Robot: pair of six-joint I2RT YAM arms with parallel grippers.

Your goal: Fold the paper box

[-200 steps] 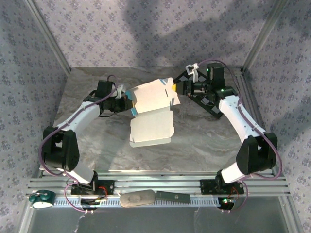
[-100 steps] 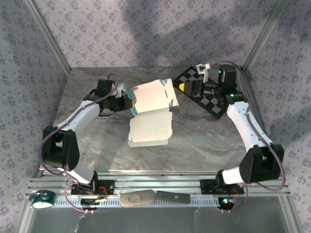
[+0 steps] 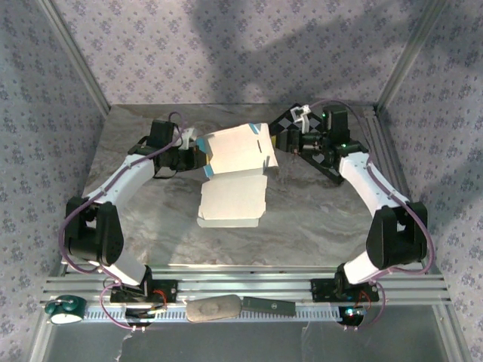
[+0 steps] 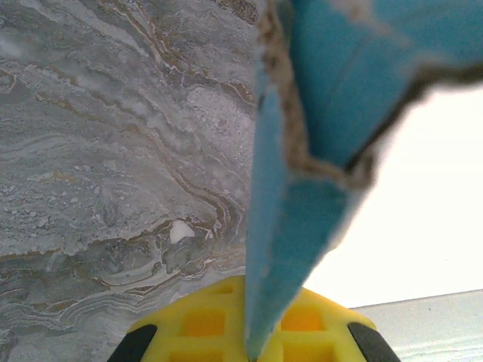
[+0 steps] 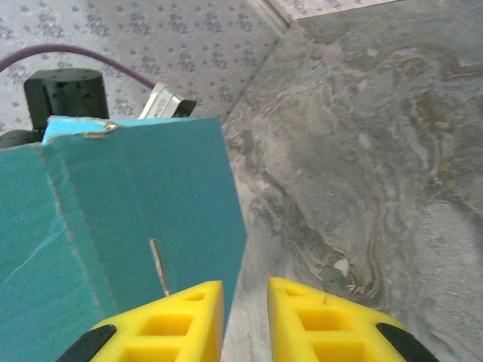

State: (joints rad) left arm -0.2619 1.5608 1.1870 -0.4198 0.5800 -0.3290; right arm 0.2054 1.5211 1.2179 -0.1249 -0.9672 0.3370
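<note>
Jaws of the left gripper [image 4: 249, 332] are clenched on the turquoise left edge of the paper box [image 3: 234, 173]. The card runs straight down between the yellow pads in the left wrist view. Jaws of the right gripper [image 5: 245, 296] stand slightly parted with bare worktop visible through the gap. They grasp nothing, and the turquoise wall of the box lies just beside the left pad.

1. Worktop [image 3: 302, 226]: grey marbled surface. The box sits at its middle, toward the far edge.
2. Paper box: one white panel lies flat and a second panel stands tilted up behind it, hinged along the fold. The left gripper [image 3: 198, 154] pins the raised panel's left end. The right gripper [image 3: 290, 139] is at its right end.
3. Checkerboard [image 3: 330, 167]: near the far right corner, largely under the right arm.

Step in hand: probably closing the raised panel and its right end flap. The next move appears to call for the right jaws to press or pinch that flap inward while the left grip steadies the sheet.

Change from half a second ago: the right arm was drawn back toward the far right corner, uncovering the checkerboard, and has returned to the box. The flat panel has shifted slightly to the left.
</note>
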